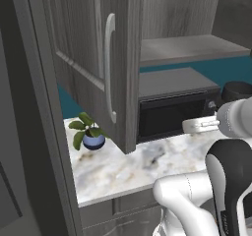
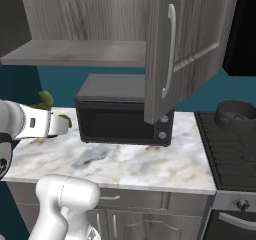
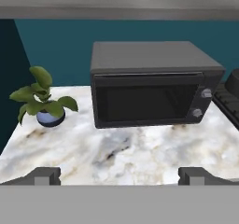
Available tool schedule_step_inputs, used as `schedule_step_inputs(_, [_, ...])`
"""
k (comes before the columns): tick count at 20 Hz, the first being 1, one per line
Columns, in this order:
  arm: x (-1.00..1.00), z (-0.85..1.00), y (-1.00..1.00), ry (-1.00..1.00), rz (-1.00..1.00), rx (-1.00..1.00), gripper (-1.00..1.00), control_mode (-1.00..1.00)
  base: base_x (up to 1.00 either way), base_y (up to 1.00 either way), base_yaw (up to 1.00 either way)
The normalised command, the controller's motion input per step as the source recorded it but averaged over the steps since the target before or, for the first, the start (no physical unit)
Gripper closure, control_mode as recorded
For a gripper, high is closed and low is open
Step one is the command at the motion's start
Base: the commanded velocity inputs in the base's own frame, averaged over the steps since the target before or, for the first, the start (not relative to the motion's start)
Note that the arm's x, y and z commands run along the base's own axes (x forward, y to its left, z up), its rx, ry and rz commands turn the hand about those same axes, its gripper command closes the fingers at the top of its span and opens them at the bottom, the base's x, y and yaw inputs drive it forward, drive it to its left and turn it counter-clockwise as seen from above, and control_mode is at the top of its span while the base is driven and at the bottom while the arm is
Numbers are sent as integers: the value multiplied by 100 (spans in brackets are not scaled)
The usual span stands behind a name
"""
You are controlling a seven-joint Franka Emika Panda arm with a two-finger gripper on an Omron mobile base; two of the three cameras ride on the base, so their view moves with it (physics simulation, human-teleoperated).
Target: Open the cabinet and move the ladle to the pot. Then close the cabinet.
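Observation:
The cabinet (image 1: pixel 93 58) hangs above the counter with both doors swung open; the right door (image 2: pixel 190 39) and its silver bar handle (image 2: pixel 170 54) stand out over the microwave. Its lower shelf (image 2: pixel 75 51) shows as a bare grey board. The ladle is out of view. The pot (image 2: pixel 235 115), short and dark grey, sits on the stove at the right, and its edge reaches into the hand view (image 3: pixel 232 83). My gripper (image 3: pixel 120 175) is open with nothing between its fingertips (image 3: pixel 44 174), held high in front of the marble counter and facing the microwave.
A black microwave (image 3: pixel 151 85) stands on the marble counter (image 3: pixel 140 153) under the cabinet. A small potted plant (image 3: pixel 44 101) sits to its left near the counter's end. The stove top (image 2: pixel 235 149) adjoins the counter on the right. The open doors overhang the counter's front.

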Motion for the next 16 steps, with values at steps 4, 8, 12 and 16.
schedule_step_inputs(4, [1, 0, 0, 1, 0, 0, -100, -100, 4, 0, 0])
schedule_step_inputs(8, [-2, 5, 0, 0, 0, 0, -100, -100, 0, 0, 0])
schedule_step_inputs(12, [-14, 13, -13, -4, 0, 0, -100, -100, 0, 0, 0])
schedule_step_inputs(16, [-8, 4, -9, -5, 0, 0, -100, -100, 0, 0, 0])
